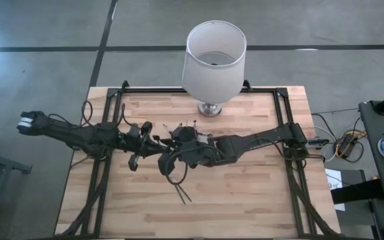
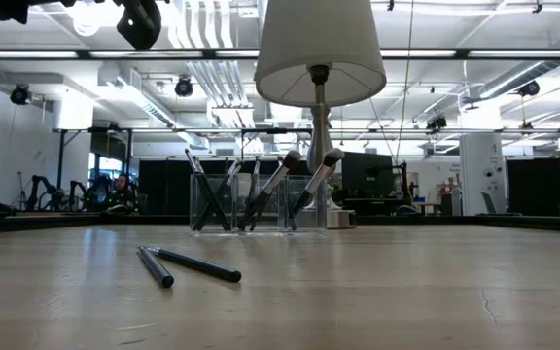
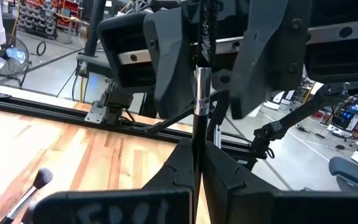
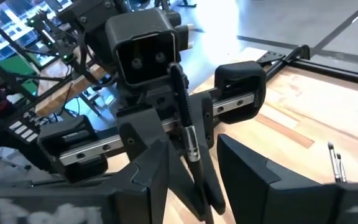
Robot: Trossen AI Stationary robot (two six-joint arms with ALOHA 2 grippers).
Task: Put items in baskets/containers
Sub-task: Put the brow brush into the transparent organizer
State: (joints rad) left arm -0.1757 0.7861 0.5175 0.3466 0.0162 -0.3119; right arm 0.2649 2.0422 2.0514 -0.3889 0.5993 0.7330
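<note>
Item: one thin dark brush with a metal ferrule, passing hand to hand above the counter, just in front of the clear holder.

Left claw: fingers together, clamped on the brush's lower shaft. The brush's long axis stands roughly upright, crosswise to the line between the claws.

Right claw: meets it head-on, fingers apart, one either side of the shaft near the ferrule. Contact cannot be told. The left claw grips the brush while the right is still open around it, and the handover turns on that alignment.

Holder: stands near the lamp base, on its near side. It already carries several brushes, leaning.

Loose stock: two dark sticks lie on the counter, on the holder's near side and well apart from it, crossed in a narrow V.

Obscured: from above, both claws and the holder merge into one dark mass. The brush's bristle end is hidden behind the right claw's body. The count of brushes in the holder is unclear.
</note>
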